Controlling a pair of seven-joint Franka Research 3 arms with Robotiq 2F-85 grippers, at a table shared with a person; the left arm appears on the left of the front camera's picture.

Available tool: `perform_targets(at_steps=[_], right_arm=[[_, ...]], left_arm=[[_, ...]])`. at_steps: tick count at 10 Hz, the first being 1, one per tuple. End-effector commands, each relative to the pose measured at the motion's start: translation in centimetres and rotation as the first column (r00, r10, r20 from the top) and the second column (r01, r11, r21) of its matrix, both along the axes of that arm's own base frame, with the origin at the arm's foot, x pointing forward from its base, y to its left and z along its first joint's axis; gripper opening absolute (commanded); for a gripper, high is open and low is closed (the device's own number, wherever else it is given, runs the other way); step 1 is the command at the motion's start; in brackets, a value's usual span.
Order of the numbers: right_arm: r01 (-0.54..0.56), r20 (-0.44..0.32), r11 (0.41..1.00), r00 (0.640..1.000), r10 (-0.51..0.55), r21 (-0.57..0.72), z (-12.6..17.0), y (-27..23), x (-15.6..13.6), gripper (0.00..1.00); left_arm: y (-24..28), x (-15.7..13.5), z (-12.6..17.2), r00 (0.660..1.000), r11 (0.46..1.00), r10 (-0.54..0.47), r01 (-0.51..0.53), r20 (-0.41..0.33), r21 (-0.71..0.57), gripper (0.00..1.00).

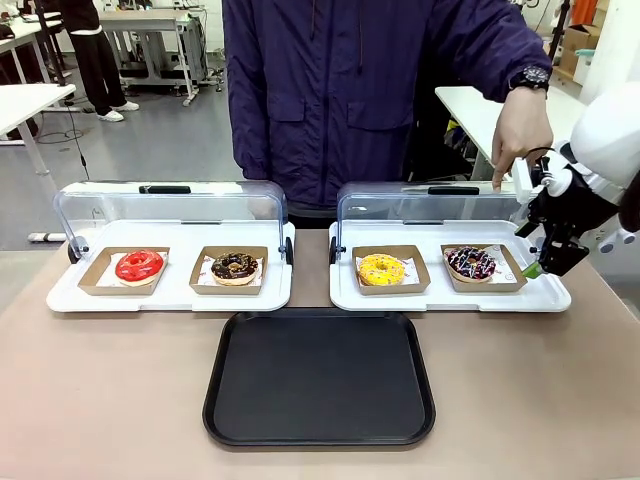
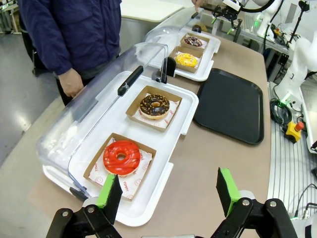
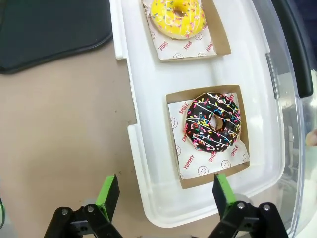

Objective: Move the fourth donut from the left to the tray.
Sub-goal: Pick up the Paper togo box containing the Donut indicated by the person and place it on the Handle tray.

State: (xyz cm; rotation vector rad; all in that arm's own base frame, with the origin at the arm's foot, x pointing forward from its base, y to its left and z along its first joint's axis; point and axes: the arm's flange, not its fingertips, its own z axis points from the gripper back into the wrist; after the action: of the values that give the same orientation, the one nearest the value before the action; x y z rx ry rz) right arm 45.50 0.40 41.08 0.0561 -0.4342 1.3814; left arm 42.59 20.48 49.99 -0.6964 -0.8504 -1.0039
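Tray lengthwise left-right, 4th donut flat, hole up, right gripper spread nearby, left gripper spread

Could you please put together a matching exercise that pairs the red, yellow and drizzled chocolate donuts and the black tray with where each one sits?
Things:
1. red donut
2. yellow donut
3. drizzled chocolate donut
4. black tray

Places:
A. far right of the donut row
B. in front of the row, nearer the robot
C. far left of the donut row
D. third from the left in the row

Pairs: 1-C, 2-D, 3-A, 4-B
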Motion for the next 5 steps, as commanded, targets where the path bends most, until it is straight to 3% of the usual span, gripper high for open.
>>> perform_targets(at_steps=[1,5], right_arm=[[0.035,0.029,0.994,0.999,-0.032,-0.103,-1.3,0.7,0.9,1.00],[0.026,0.088,0.984,0.996,-0.011,-0.179,-4.7,1.5,1.6,1.00]], left_arm=[[-0.1,-0.2,0.2,1.000,1.000,-0.005,0.005,-0.003,0.005,1.00],[-0.1,-0.2,0.2,1.000,1.000,-0.005,0.005,-0.003,0.005,1.00]])
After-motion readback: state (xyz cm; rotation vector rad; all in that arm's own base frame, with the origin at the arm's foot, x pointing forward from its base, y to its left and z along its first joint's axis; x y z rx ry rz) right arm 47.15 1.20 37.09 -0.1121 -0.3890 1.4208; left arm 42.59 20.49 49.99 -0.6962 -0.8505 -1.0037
